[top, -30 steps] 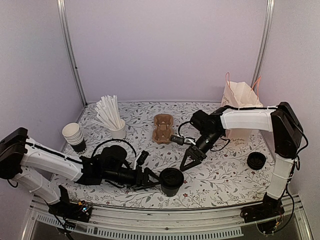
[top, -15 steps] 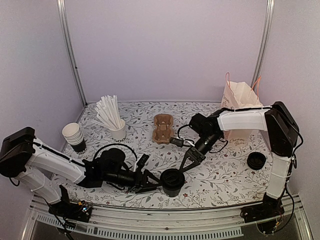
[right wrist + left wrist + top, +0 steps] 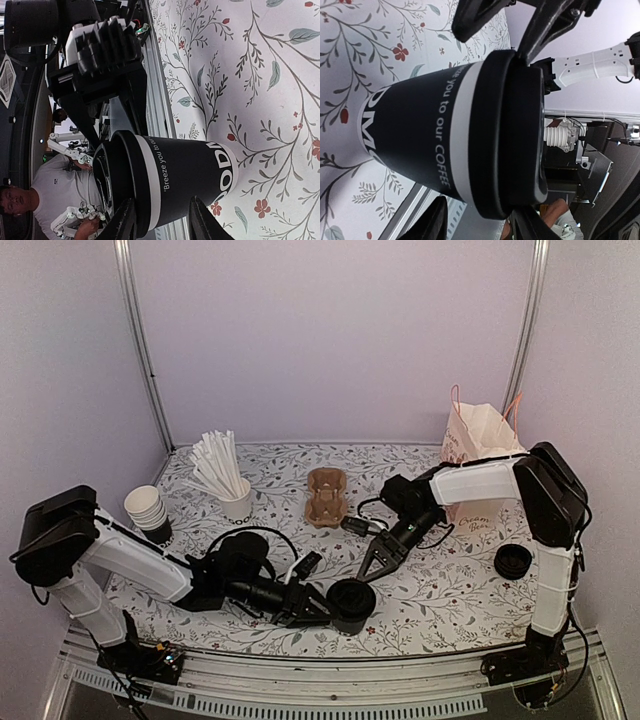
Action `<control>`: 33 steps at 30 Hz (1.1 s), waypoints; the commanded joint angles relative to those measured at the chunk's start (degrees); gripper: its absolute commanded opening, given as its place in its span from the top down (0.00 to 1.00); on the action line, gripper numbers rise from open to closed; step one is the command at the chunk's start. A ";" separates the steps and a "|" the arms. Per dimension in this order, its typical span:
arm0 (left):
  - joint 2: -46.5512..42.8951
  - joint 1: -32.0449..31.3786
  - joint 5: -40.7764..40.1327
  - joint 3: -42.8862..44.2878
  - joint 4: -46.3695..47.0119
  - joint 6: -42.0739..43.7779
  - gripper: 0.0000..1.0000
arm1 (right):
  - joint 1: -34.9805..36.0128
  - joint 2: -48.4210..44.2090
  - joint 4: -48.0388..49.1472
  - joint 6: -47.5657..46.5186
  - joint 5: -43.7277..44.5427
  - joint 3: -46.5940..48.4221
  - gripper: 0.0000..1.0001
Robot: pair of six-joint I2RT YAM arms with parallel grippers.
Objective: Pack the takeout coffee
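Supporting surface: table (image 3: 455, 590) with a floral cover; everything below sits on it.
Left arm (image 3: 130, 555): runs low along the near edge from the left, wrist aimed at centre.
Right arm (image 3: 490, 480): comes in from the right, upper link passing in front of the bag, wrist pitched down toward centre.
Paper bag (image 3: 480, 435): upright at far right, orange handles up.
Straw holder (image 3: 237, 504): white cup packed with white straws, far left of centre.
Cup stack (image 3: 150, 512): lidless cups with white insides, at the left edge near the straw holder.
Cup carrier (image 3: 325, 497): brown pulp tray, far centre, between straw holder and bag.
Takeout coffee (image 3: 350, 602): upright on the table, front centre, black lid seated. White lettering on the side (image 3: 430, 145) includes "to our COFFEE". It sits between the two grippers, well apart from bag and carrier.
Lid stack (image 3: 513, 561): low and black, right side, well apart from the coffee.
Left gripper (image 3: 318, 606): jaws spread, holding nothing. Fingers (image 3: 436, 225) are apart at the bottom of the left wrist view, cup right at the tips; cannot tell if they touch it.
Right gripper (image 3: 373, 568): jaws spread, empty. Fingers (image 3: 125, 222) are apart, tips pointing down just beyond the cup's far side (image 3: 180, 172), not touching.
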 commanded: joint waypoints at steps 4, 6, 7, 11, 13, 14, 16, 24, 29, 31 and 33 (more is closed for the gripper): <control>10.84 -0.08 -11.38 4.01 -35.53 1.69 0.56 | 1.56 4.83 3.83 0.83 25.83 -4.77 0.65; 11.19 -0.14 -11.12 4.32 -36.77 1.08 0.56 | 1.53 4.14 3.76 1.02 26.37 -4.51 0.65; 11.20 -0.24 -11.29 4.91 -37.33 1.18 0.56 | 1.56 3.71 3.70 1.03 26.52 -4.40 0.65; 10.10 -1.19 -15.45 8.68 -45.25 3.25 0.57 | 1.50 1.11 3.53 0.23 25.93 -4.19 0.66; 8.58 -1.23 -16.94 8.61 -46.46 3.33 0.58 | 1.56 -0.71 3.34 -0.29 26.07 -3.77 0.66; 7.66 -1.22 -17.55 8.49 -46.94 3.38 0.59 | 1.56 -1.40 3.33 -0.43 26.28 -3.64 0.66; 5.82 -1.03 -18.99 8.56 -48.29 3.76 0.61 | 1.56 -3.18 3.22 -0.54 27.00 -3.57 0.66; 1.84 1.84 -22.06 8.54 -52.00 7.49 0.66 | 1.56 -7.17 2.37 -2.08 24.73 -3.46 0.66; 3.38 3.57 -22.04 10.43 -52.02 9.70 0.67 | 1.56 -8.81 1.15 -3.67 19.55 -3.28 0.66; 4.76 4.17 -21.74 11.17 -52.05 10.79 0.68 | 1.58 -9.32 0.79 -4.26 17.91 -3.51 0.65; 6.00 4.66 -21.85 11.81 -52.01 12.39 0.69 | 1.64 -9.71 1.10 -4.36 17.89 -4.18 0.66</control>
